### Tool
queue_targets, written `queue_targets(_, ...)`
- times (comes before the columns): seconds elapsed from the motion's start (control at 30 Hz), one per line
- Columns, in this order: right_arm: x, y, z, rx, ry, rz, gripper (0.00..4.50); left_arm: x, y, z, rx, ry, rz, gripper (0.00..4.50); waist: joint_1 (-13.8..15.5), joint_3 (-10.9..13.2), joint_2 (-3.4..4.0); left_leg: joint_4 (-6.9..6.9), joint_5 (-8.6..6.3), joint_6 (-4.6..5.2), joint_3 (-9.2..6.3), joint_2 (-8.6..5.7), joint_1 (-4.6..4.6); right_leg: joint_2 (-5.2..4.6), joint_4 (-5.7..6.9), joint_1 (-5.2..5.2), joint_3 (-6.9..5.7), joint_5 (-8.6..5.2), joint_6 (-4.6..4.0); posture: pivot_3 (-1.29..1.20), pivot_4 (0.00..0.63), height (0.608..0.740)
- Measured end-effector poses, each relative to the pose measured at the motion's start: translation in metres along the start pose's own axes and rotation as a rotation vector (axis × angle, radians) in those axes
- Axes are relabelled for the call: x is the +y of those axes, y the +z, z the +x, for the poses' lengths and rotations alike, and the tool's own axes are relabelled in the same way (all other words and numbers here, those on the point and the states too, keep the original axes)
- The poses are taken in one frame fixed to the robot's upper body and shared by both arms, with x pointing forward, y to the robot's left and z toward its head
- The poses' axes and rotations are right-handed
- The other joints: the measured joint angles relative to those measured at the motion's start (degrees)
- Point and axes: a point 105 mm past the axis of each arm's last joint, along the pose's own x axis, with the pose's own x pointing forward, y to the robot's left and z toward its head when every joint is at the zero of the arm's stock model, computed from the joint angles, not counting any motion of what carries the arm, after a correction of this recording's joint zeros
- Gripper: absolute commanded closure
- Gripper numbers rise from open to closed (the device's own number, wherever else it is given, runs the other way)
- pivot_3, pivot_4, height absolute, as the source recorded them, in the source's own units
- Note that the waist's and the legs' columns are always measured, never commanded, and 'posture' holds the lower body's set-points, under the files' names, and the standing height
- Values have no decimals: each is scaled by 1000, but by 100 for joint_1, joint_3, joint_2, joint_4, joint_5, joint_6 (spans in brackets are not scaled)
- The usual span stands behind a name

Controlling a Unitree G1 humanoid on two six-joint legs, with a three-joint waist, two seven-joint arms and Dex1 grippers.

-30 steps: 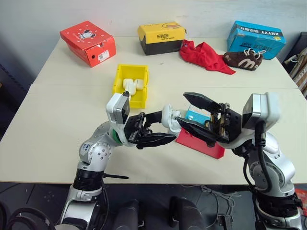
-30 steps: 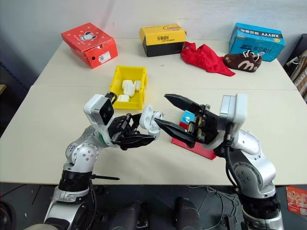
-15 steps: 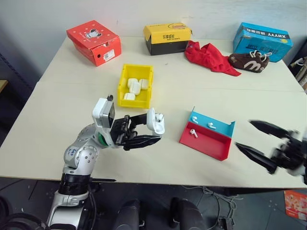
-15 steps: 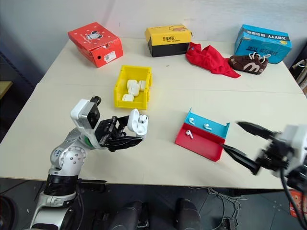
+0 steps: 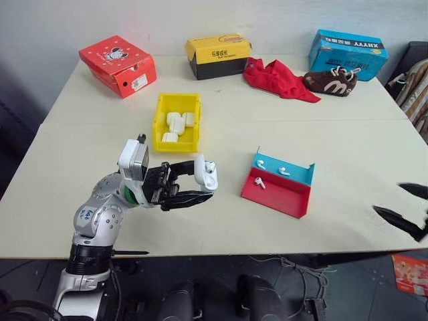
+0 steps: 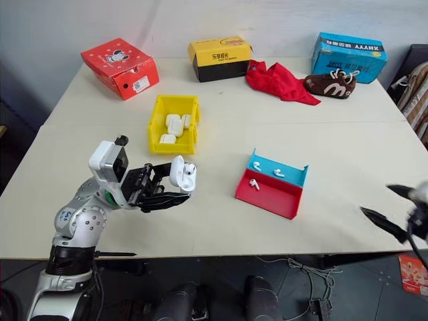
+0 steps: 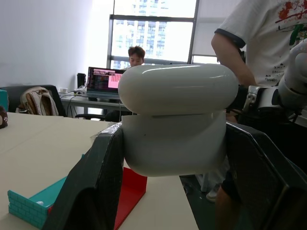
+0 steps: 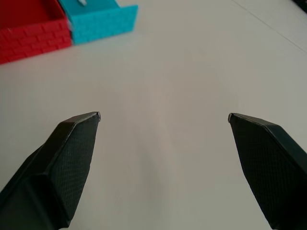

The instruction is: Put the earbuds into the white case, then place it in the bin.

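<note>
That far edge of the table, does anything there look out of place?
Yes: a crumpled red cloth and a single brown shoe lie loose beside the blue shoebox, while the other shoeboxes stand shut.

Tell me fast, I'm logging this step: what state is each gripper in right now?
Left gripper: shut on the white case, held above the table.
Right gripper: open, holding nothing, over bare table.

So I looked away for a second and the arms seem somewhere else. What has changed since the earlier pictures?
The right gripper, whose jaws stood at the white case a second ago, has swung out to the table's right edge, jaws open and empty. The left gripper stays shut on the case, still with its lid open, and has drifted slightly left. The bin and the red-and-blue tray with its earbuds have not moved.
</note>
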Motion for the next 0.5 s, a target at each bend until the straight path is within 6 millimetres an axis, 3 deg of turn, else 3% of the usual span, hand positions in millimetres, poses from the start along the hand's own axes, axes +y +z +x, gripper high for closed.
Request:
queue_targets(0.1, 11, 52, 34, -57, 130, -79, 98, 0, -1, -1, 6, 2, -4, 1726, 27, 3, -2, -2, 6, -3, -5, 7, 1, 4, 4, -3, -10, -6, -10, 0, 150, 740)
queue_targets(0.2, 16, 81, 63, -69, 208, -95, 98, 0, -1, 1, 3, 2, -6, 1726, 82, 4, -4, -1, 4, -4, -13, 1, -8, -3, 4, -9, -20, -6, -11, 0, 150, 740)
queue_targets(0.37, 17, 76, 107, 45, 287, -98, 98, -1, -6, 6, -8, 9, -21, 1726, 123, 4, -4, 9, 5, 25, -13, -19, -47, -15, -5, -24, -33, -1, -2, 0, 150, 740)
queue_targets(0.5, 12, 74, 135, 95, 312, -132, 996, -6, -8, 7, -9, 19, -20, 1726, 50, 5, -4, 8, 8, 31, -14, -21, -70, 18, -7, -27, -59, 8, 14, 0, 150, 740)
